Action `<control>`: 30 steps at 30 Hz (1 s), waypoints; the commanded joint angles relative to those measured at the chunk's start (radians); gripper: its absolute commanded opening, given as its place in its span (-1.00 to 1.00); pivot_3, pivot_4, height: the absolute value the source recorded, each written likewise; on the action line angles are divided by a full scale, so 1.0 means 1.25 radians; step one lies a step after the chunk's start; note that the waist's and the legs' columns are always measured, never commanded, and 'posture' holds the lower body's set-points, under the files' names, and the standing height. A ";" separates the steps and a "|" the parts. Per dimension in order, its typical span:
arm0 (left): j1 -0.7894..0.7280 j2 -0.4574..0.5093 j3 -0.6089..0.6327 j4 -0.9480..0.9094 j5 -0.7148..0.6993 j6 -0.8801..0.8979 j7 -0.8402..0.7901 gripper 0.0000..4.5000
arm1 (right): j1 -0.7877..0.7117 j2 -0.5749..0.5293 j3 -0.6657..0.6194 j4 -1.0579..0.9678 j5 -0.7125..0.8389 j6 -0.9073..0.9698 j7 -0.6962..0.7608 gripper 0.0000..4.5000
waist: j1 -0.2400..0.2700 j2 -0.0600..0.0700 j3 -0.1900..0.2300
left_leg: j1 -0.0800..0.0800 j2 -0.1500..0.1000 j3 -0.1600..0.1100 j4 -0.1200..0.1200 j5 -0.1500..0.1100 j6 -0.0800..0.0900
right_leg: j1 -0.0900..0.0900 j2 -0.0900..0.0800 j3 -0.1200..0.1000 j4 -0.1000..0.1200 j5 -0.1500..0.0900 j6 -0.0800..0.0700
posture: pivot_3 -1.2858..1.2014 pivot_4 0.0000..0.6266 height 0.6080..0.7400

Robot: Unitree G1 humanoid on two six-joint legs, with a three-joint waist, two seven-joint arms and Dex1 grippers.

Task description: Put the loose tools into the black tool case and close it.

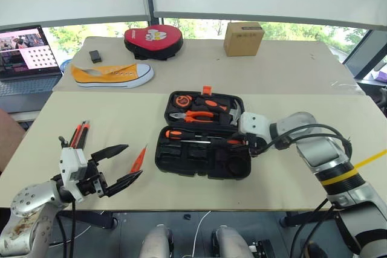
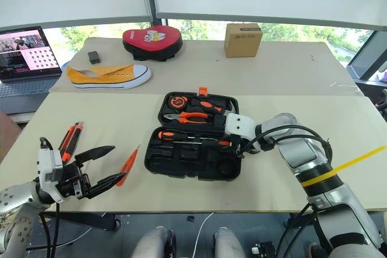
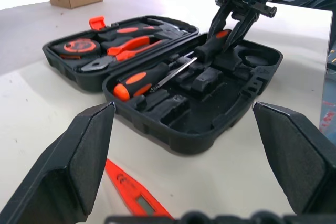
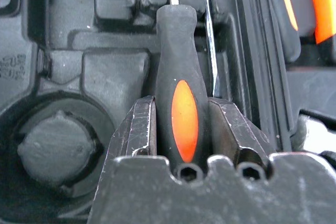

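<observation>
Case (image 1: 202, 160): It was laid open on the near table, in the middle, so its slots could be filled.
Lid half: Pliers (image 1: 196, 115), an orange round tool and a hammer were already seated in it.
Near half: One screwdriver (image 1: 187, 135) was lying in its slot. Other slots, and a round one, were not filled yet.
Second screwdriver (image 4: 177, 114): Its black-and-orange handle was held low over a slot at the right end of the case, most likely so it could be pushed in.
Right gripper (image 1: 259, 143): It was tipped down into the case. Its two fingers were clamped on that handle, one on each side.
Tester (image 1: 138, 159): The thin orange one was left on the table, just left of the case.
Knife (image 1: 78, 135): It was left further left, near the table edge.
Left gripper (image 1: 120, 165): It was held low beside the tester, with fingers spread wide and nothing between them, likely ready for the next pick.
Tape roll: It could not be found.
</observation>
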 commanded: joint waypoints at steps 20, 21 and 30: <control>0.004 -0.016 0.000 0.072 0.028 -0.067 -0.032 1.00 | -0.002 0.103 -0.077 0.139 0.086 -0.186 0.030 -0.98 | -0.006 0.000 0.000 | 0.000 0.000 0.000 0.000 0.000 0.000 | 0.000 0.000 0.000 0.000 0.000 0.000 | 0.03 -0.52 1.00; 0.005 -0.014 -0.002 0.073 0.031 -0.069 -0.036 1.00 | -0.003 0.108 -0.076 0.145 0.083 -0.190 0.027 -0.98 | -0.006 0.000 0.001 | 0.000 0.000 0.000 0.000 0.000 0.000 | 0.000 0.000 0.000 0.000 0.000 0.000 | 0.03 -0.52 1.00; 0.016 -0.019 0.004 0.072 0.037 -0.073 -0.030 1.00 | -0.002 0.137 -0.033 0.188 0.030 -0.170 0.016 -0.98 | -0.010 -0.001 0.000 | 0.002 0.001 0.000 0.000 0.000 0.000 | 0.001 0.000 0.000 0.000 0.000 0.000 | 0.03 -0.52 1.00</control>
